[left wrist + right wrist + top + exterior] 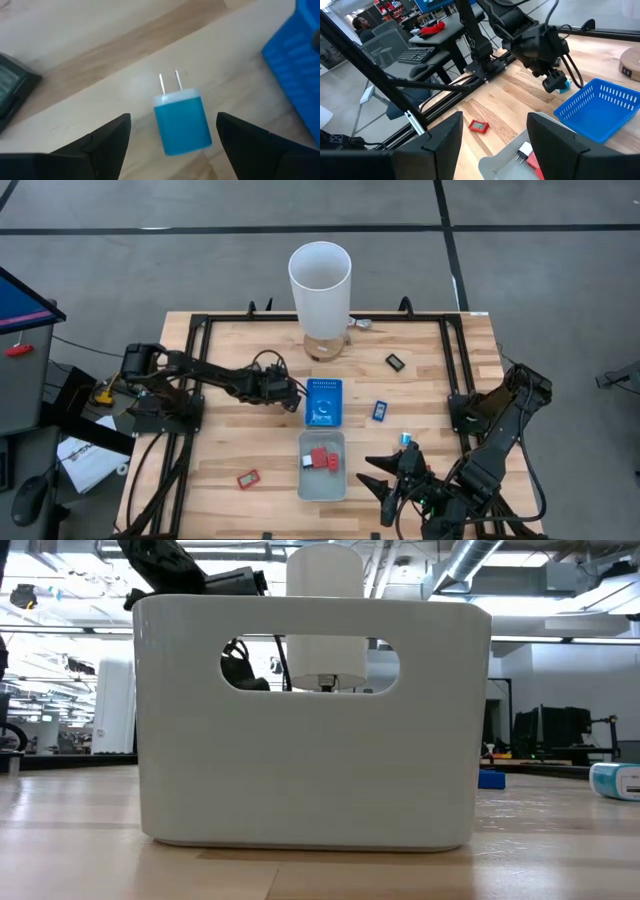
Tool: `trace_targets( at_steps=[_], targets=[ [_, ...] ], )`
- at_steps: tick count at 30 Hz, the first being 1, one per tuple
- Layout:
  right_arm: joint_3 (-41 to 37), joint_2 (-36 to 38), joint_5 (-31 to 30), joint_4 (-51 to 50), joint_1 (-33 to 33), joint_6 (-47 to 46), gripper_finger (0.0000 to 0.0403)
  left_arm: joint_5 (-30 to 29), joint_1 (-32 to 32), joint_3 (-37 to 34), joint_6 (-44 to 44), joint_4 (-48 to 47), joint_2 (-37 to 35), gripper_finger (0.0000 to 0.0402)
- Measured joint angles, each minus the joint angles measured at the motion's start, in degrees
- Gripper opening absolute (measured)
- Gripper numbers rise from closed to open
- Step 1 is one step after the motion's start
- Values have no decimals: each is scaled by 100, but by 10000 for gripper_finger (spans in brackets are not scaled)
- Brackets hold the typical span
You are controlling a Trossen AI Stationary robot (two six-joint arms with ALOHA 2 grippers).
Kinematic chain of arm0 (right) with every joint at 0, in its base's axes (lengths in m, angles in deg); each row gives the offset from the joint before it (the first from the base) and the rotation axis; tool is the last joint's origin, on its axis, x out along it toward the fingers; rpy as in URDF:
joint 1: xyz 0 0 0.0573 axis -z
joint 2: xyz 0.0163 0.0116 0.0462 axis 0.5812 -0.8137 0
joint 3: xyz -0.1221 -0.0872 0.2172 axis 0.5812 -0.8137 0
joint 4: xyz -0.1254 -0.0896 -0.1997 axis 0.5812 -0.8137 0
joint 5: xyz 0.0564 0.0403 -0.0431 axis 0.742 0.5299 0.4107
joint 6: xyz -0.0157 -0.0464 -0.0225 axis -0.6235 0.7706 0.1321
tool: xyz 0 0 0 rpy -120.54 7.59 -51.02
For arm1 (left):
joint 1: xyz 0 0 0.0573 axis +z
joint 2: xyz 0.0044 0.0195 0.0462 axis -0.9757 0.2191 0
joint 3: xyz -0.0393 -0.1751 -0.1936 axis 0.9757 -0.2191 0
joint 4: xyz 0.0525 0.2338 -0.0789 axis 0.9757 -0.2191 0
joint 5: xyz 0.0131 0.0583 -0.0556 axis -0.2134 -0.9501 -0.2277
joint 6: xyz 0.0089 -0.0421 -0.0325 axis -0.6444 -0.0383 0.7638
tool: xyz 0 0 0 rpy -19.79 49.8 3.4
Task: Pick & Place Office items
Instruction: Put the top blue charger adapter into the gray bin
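Note:
My left gripper (291, 396) is open at the left edge of the blue tray (323, 402). In its wrist view a blue plug charger (182, 122) with two prongs lies flat on the wood between the open fingers, untouched. My right gripper (385, 480) is open and holds nothing, just right of the pale grey tray (322, 480). That tray holds red pieces (322, 458) and a white piece (306, 462). Loose on the table lie a red piece (248, 478), a black piece (396, 362), a blue piece (380, 410) and a blue-white piece (406, 440).
The tall white cylinder (320, 280) stands on a round base at the far middle. A black frame (200, 330) runs round the table top. A dark flat piece (10, 85) lies beside the charger. In the low view the grey tray's wall (310, 740) hides most of the table.

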Motion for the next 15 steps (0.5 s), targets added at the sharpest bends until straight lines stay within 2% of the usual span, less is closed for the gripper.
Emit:
trace_targets(
  at_steps=[7,15],
  targets=[
    [0,0,7,-2,0,-70,214,-13,62,0,6,69,81,255],
    [0,0,20,-2,0,-106,214,119,59,0,-14,22,81,145]
  ],
)
